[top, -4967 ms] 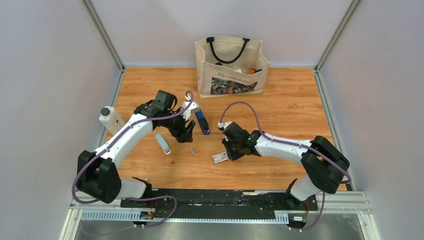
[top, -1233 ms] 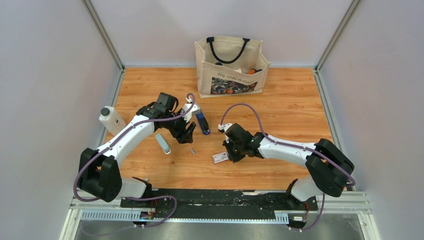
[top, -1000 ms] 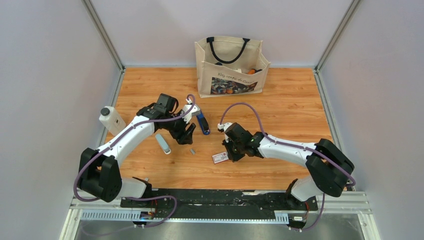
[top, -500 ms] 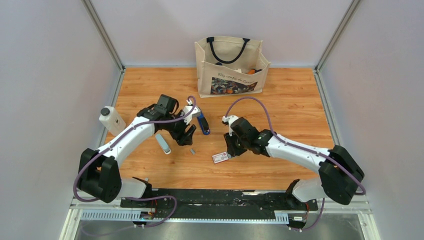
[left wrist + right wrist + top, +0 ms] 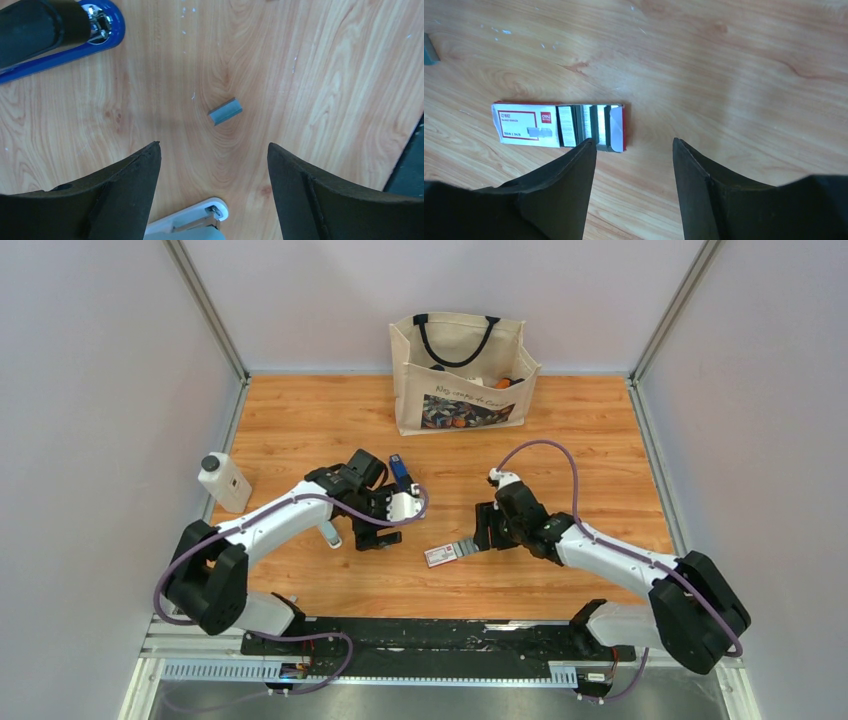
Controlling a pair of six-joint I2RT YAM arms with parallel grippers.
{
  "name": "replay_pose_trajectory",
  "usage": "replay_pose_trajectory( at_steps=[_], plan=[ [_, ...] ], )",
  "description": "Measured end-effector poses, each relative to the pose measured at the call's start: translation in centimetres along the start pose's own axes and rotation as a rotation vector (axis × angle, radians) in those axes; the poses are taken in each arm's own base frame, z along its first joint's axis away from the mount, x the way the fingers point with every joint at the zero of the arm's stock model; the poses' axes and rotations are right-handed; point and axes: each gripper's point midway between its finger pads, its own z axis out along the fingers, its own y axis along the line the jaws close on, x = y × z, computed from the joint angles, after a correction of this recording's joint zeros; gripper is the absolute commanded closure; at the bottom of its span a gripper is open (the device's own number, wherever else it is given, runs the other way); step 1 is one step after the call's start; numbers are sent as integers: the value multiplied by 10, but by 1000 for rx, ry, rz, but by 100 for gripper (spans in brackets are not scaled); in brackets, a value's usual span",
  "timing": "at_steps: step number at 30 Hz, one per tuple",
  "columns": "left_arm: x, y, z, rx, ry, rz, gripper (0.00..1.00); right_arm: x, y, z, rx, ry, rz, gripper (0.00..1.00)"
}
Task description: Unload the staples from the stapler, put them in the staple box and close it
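Left claw (image 5: 212, 150), lowered, jaws apart above short grey metal staple strip (image 5: 225, 111), likely for pickup; slim blue stapler (image 5: 55, 62) beside. Right claw (image 5: 634, 145), withdrawn, parted, empty.

One overhead, two close wrist views over tabletop (image 5: 600, 440)
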Motion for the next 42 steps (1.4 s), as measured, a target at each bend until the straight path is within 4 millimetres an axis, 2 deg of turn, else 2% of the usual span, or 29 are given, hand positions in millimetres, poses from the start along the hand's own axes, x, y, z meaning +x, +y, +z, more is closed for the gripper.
replay_pose_trajectory(
  at_steps=[3,10,16,20,33,38,42],
  plan=[
    [7,0,13,26,51,88,15,5,-5,-2,14,-8,20,42],
    [11,-5,33,84,91,329,15,-10,-4,-13,3,-107,51,44],
    [14,-9,46,138,105,501,16,-10,-6,-15,9,-122,61,45],
    [16,-10,54,169,120,557,24,-10,-6,-15,10,-124,65,48],
    [11,-7,59,185,146,597,47,-11,-5,-15,0,-133,69,54],
    [11,-10,60,195,159,603,66,-11,-6,-14,-1,-133,69,56],
    [11,-14,61,212,175,603,68,-10,-5,-14,-5,-130,69,57]
  ],
)
